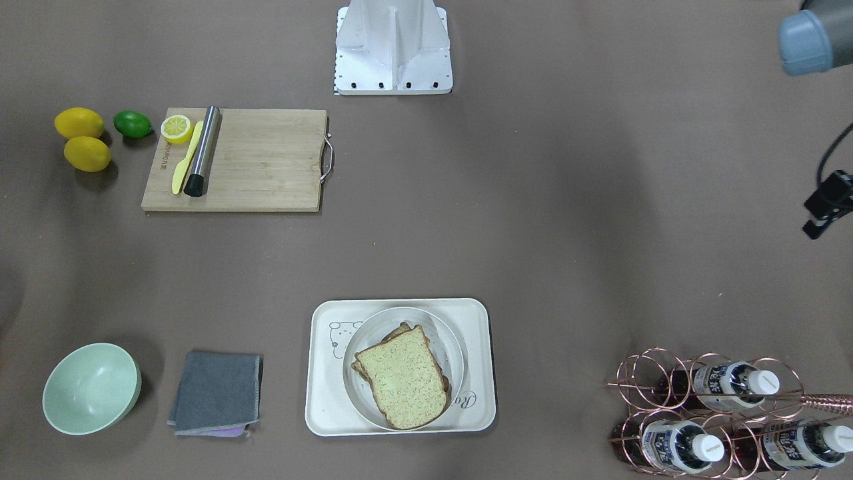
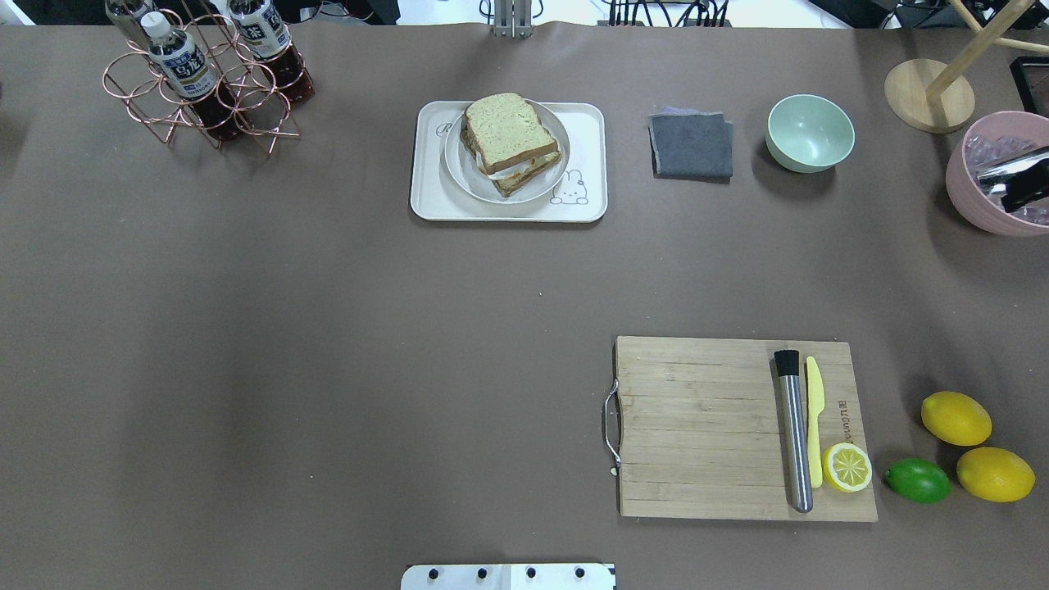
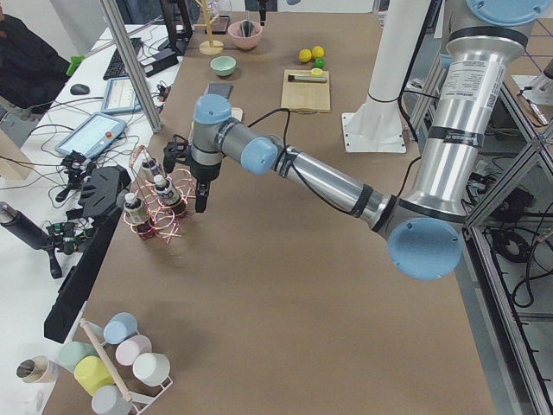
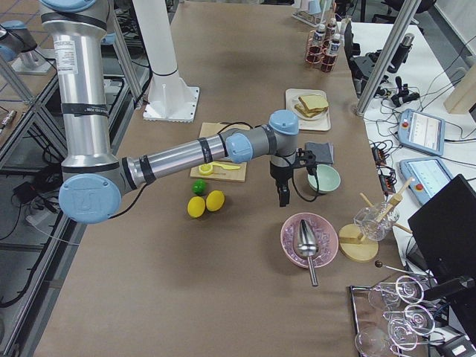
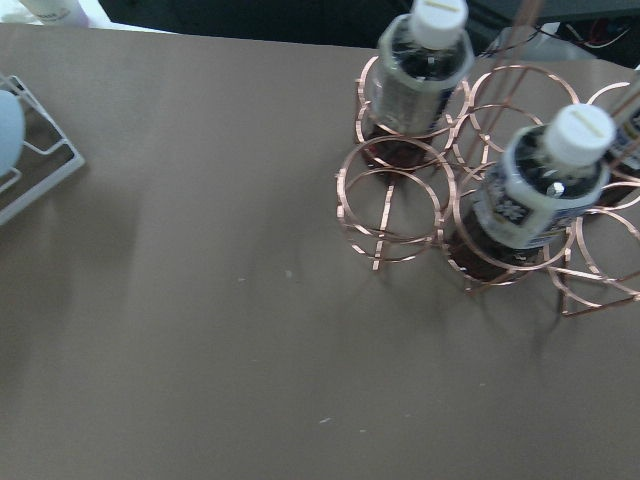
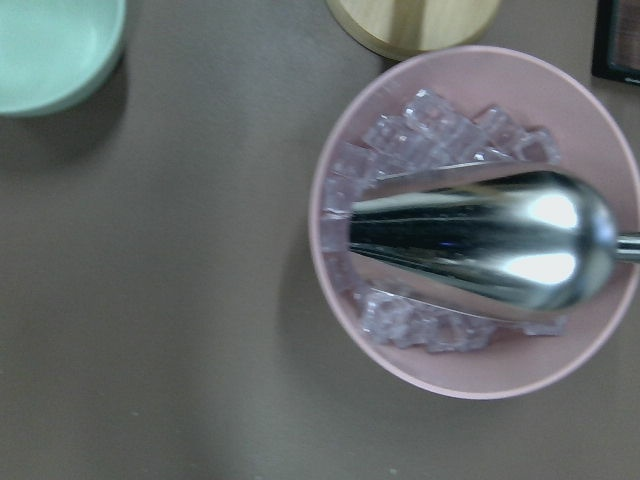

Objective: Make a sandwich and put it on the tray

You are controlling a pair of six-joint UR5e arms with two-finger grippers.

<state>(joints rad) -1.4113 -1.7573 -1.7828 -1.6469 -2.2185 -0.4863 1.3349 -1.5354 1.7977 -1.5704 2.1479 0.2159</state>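
**A:** Where is the sandwich from each gripper?

**B:** The sandwich (image 1: 403, 377) is two speckled tan slices with dark crust, and a white egg edge shows between them. It lies on a round white plate (image 1: 455, 353) inside the cream-white rectangular tray (image 1: 324, 407). In the right-side view it is beyond the right gripper (image 4: 282, 199), past the folded grey cloth (image 4: 320, 153). The left gripper (image 3: 200, 206) is well apart from it, hanging just beside the copper wire bottle rack (image 3: 155, 212) with its capped bottles (image 5: 540, 190).

**A:** Are the fingers spread or pressed together?

**B:** I cannot tell for either. Each gripper shows only in a side view, pointing down at the table.

**A:** And the edges?

**B:** The plate nearly fills the tray's short span, so only a strip at each end of the tray stays uncovered. One corner of the top slice reaches the plate's rim. The tray lies near the table's operator-side edge.

**A:** How much room is there to move?

**B:** The right gripper hangs over brown tabletop, near the pale green bowl (image 6: 50, 40). On its other side is the pink bowl of ice cubes (image 6: 450, 375), which holds a shiny metal scoop (image 6: 470, 240). Back toward the robot's base from that gripper lies the wooden cutting board (image 2: 705, 426). It carries a steel cylinder (image 2: 795, 434), a yellow knife (image 2: 813, 410) and a lemon half (image 2: 847, 467). Between the tray and the base a wide open stretch of brown table (image 2: 287, 352) runs across to the rack side.
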